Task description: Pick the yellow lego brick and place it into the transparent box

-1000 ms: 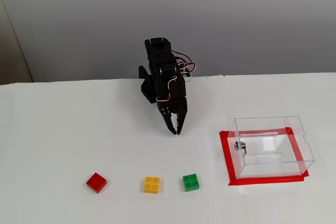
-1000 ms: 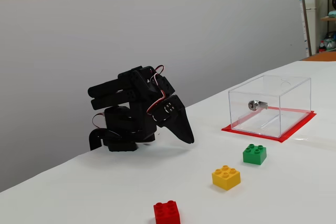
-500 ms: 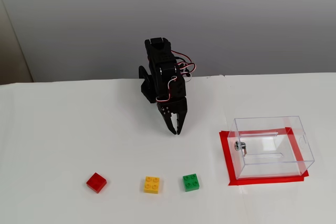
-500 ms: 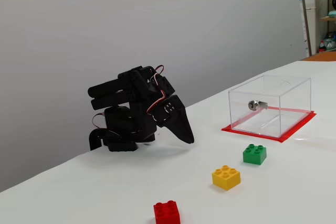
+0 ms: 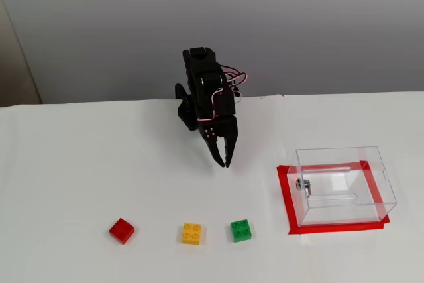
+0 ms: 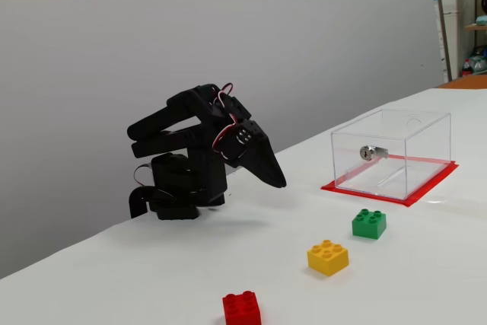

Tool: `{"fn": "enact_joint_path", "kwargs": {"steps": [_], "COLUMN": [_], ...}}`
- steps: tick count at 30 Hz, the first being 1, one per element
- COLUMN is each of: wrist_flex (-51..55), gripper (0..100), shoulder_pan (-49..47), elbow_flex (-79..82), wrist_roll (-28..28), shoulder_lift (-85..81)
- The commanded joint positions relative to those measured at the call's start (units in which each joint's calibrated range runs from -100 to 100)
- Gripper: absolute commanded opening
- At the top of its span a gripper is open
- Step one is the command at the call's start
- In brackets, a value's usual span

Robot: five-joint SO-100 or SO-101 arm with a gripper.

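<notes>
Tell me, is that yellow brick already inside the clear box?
No, the yellow lego brick sits on the white table between the red brick and green brick, outside the transparent box.

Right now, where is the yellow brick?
In both fixed views the yellow brick sits on the white table, between the red brick and the green brick.

A white table [image 5: 79,164] carries everything; near its front edge in a fixed view lie in a row a red brick [image 5: 122,230], the yellow lego brick [image 5: 191,233] and a green brick [image 5: 241,230]; at right, the transparent box [image 5: 343,185] stands on a red mat [image 5: 286,197]; the arm's black base [image 6: 171,203] sits at the far side.
</notes>
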Motion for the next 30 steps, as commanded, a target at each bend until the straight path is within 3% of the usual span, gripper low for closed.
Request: {"fn": "enact_joint_path", "kwargs": {"steps": [1, 6, 11, 20, 26, 30], "wrist_flex": [-3.49, -8.80, -7.49, 9.92, 10.61, 5.56], "gripper": [2, 2, 2, 2, 2, 2], "shoulder_pan": [0.07, 2.66, 7.39, 22.70, 29.05, 29.65], "elbow_flex": [-8.19, -16.51, -29.44, -57.01, -60.54, -59.91], "wrist_roll": [-1.42, -4.81, -4.13, 0.83, 2.76, 2.70], "shoulder_lift": [8.07, 21.48, 33.36, 56.52, 65.18, 68.06]}}
